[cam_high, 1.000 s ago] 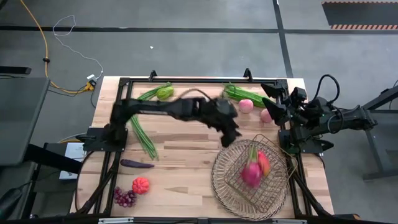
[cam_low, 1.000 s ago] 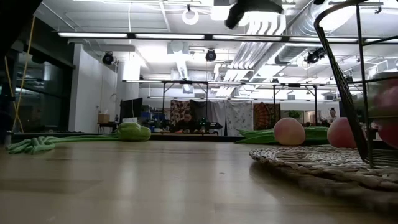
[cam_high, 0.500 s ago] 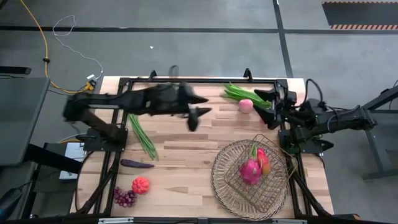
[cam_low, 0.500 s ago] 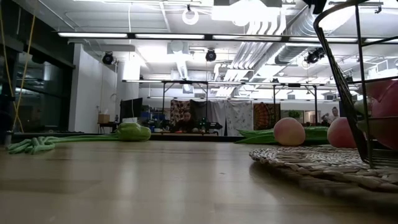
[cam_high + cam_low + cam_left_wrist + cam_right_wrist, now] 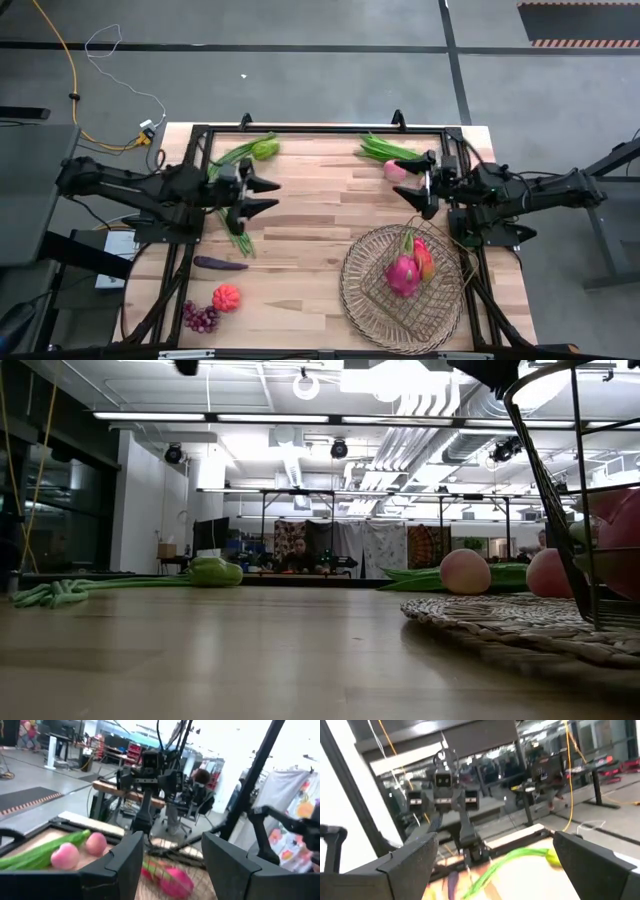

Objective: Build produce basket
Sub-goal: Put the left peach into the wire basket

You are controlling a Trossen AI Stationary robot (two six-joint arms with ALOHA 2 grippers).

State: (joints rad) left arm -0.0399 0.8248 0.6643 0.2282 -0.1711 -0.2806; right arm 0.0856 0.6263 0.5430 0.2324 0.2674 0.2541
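Filling the basket (image 5: 400, 290) is well begun: it sits at the counter's (image 5: 320, 210) near right corner with a dragon fruit (image 5: 404, 277) and another fruit inside. Green beans (image 5: 230, 218) lie along the left side, more beans (image 5: 385, 150) and a peach (image 5: 396, 170) by the far right edge, a green pepper (image 5: 264, 149) at the far left, eggplant (image 5: 220, 264), pumpkin (image 5: 226, 297) and grapes (image 5: 201, 317) near the left corner. The right tool (image 5: 420, 184), spread wide and empty, hovers well above the peach; I'd lower it straight over the fruit and close gently. The left tool (image 5: 262, 195), half spread and empty, waits above the beans.
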